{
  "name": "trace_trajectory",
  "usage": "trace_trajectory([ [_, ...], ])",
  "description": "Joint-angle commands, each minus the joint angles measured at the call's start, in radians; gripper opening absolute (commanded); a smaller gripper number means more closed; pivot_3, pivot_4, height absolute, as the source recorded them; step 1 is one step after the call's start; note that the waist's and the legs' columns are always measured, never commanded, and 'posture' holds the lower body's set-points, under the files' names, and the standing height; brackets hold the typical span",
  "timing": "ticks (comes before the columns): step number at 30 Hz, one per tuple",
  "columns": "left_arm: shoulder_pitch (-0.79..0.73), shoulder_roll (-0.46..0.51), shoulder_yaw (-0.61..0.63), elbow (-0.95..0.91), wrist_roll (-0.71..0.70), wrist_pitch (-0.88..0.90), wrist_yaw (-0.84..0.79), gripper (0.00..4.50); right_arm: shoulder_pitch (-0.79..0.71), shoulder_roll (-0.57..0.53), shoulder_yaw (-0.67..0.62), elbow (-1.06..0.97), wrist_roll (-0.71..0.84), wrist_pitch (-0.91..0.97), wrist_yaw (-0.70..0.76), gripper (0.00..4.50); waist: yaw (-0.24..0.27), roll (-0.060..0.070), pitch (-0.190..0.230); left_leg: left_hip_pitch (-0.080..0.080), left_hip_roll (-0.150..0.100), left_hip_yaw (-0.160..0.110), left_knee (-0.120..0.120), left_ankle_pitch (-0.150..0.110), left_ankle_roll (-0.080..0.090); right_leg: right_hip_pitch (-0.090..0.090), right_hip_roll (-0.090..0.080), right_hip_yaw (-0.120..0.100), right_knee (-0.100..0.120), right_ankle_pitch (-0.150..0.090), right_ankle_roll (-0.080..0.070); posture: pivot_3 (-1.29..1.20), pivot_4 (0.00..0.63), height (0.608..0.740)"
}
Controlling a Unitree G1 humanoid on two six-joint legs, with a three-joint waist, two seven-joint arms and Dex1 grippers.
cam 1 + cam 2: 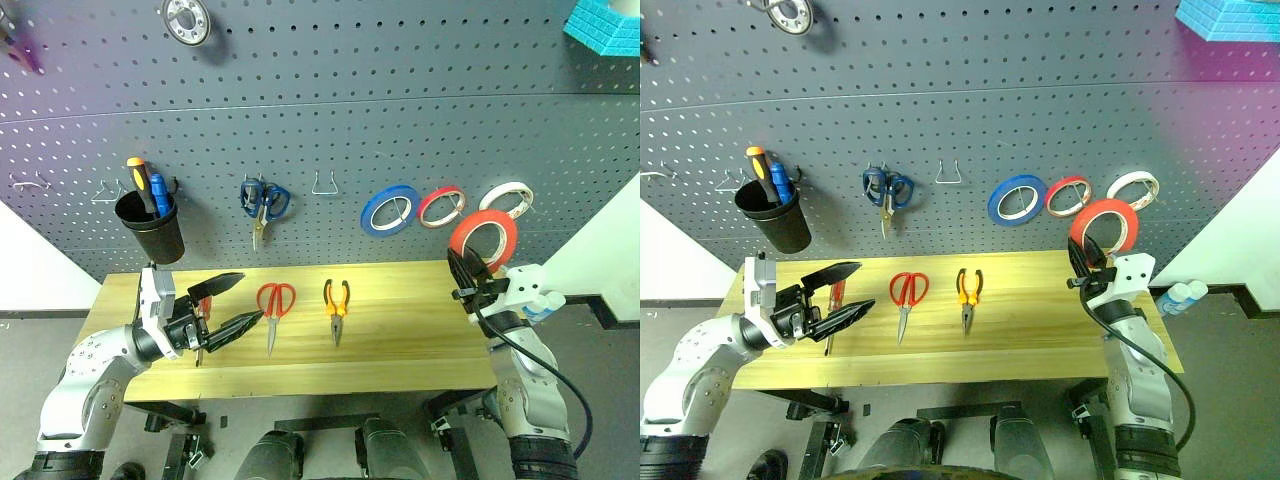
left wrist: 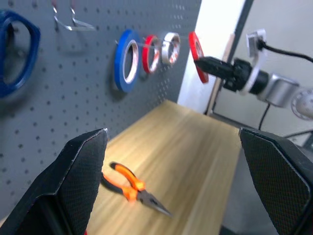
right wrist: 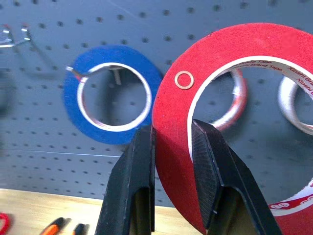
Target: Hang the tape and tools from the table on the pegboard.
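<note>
My right gripper (image 1: 468, 272) is shut on the lower rim of the tape (image 1: 483, 240), a wide red ring held upright in front of the pegboard (image 1: 330, 110), above the right end of the table (image 1: 410, 320). In the right wrist view its fingers (image 3: 139, 176) pinch the tape (image 3: 230, 54) wall. My left gripper (image 1: 252, 296) hovers open over the table's left part, pointing right. The red-handled screwdriver (image 1: 834, 298) lies partly hidden behind it. Red-handled scissors (image 1: 275, 300) and orange-and-black pliers (image 1: 337, 298) lie flat mid-table.
On the pegboard hang a blue roll (image 1: 389, 210), a smaller red roll (image 1: 441, 206), a white roll (image 1: 506, 198), blue-handled scissors (image 1: 263, 202) and a black cup (image 1: 152, 225) with two screwdrivers. A bare wire hook (image 1: 325, 185) sits between scissors and rolls; more are at far left.
</note>
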Motion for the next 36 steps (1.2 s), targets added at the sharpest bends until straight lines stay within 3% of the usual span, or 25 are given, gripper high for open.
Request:
trace_trajectory([
  [1,-0.009,-0.006,0.030,-0.045,-0.016,-0.022,0.019,4.50,-0.023,-0.007,0.007,-0.043,-0.005,-0.016,0.009,0.69,0.001,0.000,0.000,0.000,0.000,0.000,0.000,0.000,0.000,0.000,0.000,0.000,0.000,0.000,0.000,-0.13,0.095,0.740],
  [9,-0.004,-0.015,0.028,-0.079,-0.030,-0.004,0.054,4.50,-0.074,-0.009,0.027,0.012,-0.014,-0.016,0.034,0.69,0.001,0.000,0.000,0.000,0.000,0.000,0.000,0.000,0.000,0.000,0.000,0.000,0.000,0.000,0.000,-0.12,0.092,0.740],
  [18,-0.002,-0.016,0.016,-0.114,-0.023,0.005,0.078,4.50,-0.192,-0.037,0.027,0.225,-0.051,-0.058,0.080,0.69,0.002,0.000,0.000,0.000,0.000,0.000,0.000,0.000,0.000,0.000,0.001,0.000,0.000,0.000,0.000,-0.10,0.097,0.740],
  [30,0.016,-0.010,0.020,-0.121,-0.024,0.001,0.080,4.50,-0.156,-0.040,0.030,0.292,-0.057,-0.087,0.120,4.48,0.003,0.000,0.000,0.000,0.002,0.000,0.000,0.000,0.000,0.000,0.003,0.000,0.000,0.001,-0.001,-0.10,0.107,0.740],
  [36,0.027,-0.014,0.028,-0.122,-0.018,-0.003,0.096,4.50,-0.048,-0.024,0.077,0.230,-0.047,-0.003,0.146,4.48,0.002,0.000,0.000,0.000,0.003,0.000,0.001,0.000,0.000,0.000,0.004,0.001,0.000,0.001,-0.002,-0.10,0.116,0.740],
])
